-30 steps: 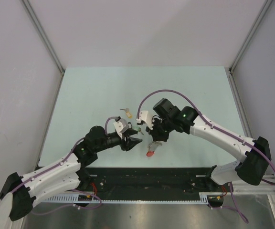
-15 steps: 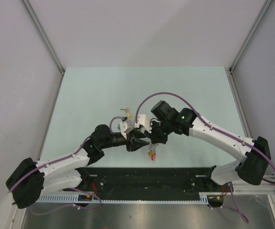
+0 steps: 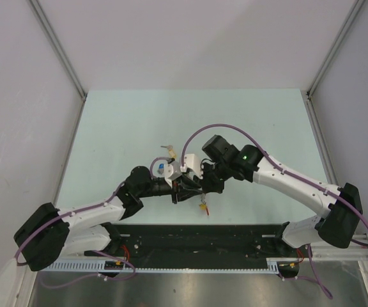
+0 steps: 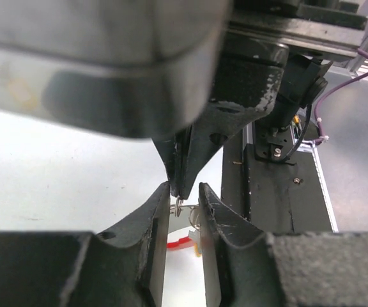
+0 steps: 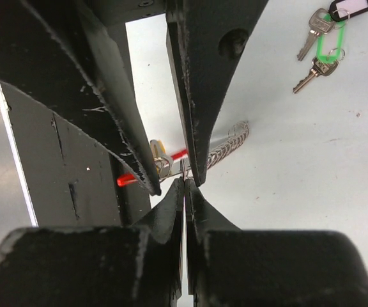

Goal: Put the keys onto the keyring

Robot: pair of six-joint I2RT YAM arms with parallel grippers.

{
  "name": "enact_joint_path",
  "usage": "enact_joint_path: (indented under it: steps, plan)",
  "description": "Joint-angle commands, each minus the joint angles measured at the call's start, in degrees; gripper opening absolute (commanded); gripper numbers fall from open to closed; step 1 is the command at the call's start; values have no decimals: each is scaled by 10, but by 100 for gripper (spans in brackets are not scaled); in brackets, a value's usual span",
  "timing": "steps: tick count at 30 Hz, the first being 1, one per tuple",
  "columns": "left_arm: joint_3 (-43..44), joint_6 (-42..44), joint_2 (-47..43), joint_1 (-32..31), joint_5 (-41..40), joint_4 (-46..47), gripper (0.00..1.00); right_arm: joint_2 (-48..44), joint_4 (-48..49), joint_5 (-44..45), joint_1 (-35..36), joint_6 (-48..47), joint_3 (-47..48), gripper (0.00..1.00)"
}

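Note:
My right gripper [image 3: 197, 187] [image 5: 184, 182] is shut on a thin metal loop of the keyring and holds it above the table. The keyring's grey coil [image 5: 230, 147], red arc [image 5: 130, 178] [image 4: 179, 241] and a yellow key tag [image 5: 159, 148] [image 3: 203, 206] hang beside its tips. My left gripper [image 3: 183, 192] [image 4: 184, 198] is open. Its fingers [image 4: 155, 220] stand on either side of the right fingertips and the small loop [image 4: 179, 204]. Two keys with a green tag [image 5: 328, 46] and a black tag [image 5: 352, 9] lie on the table. A beige key [image 3: 169, 151] lies farther back.
The black base rail [image 3: 235, 236] runs along the near table edge just below the hanging keyring. The grey enclosure walls and frame posts [image 3: 56, 45] close in the pale green table [image 3: 248, 121] on the left, right and far sides.
My left gripper has moved right to the right gripper, and its open fingers now straddle the right fingertips. The right gripper has stayed almost in place with the keyring still hanging from it.

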Motion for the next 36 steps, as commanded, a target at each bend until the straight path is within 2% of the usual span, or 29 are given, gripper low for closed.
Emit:
enact_joint_path:
  steps: [1, 6, 11, 28, 36]
  plan:
    - [-9, 2, 11, -3, 6, 26, 28, -28, 15, -16, 4, -9, 6, 0]
    - [-33, 2, -2, -3, -10, 48, 29, -35, 18, -13, 4, -8, 2, 0]
    - [-88, -20, -16, -3, -30, 139, 29, -37, 19, -13, 4, -7, 0, 0]
    - [-46, -26, 27, -3, -4, 145, 28, -41, 22, -23, 6, -10, -6, 0]
    - [-29, -27, 41, -3, 7, 138, 24, -39, 23, -23, 10, -11, -7, 0]
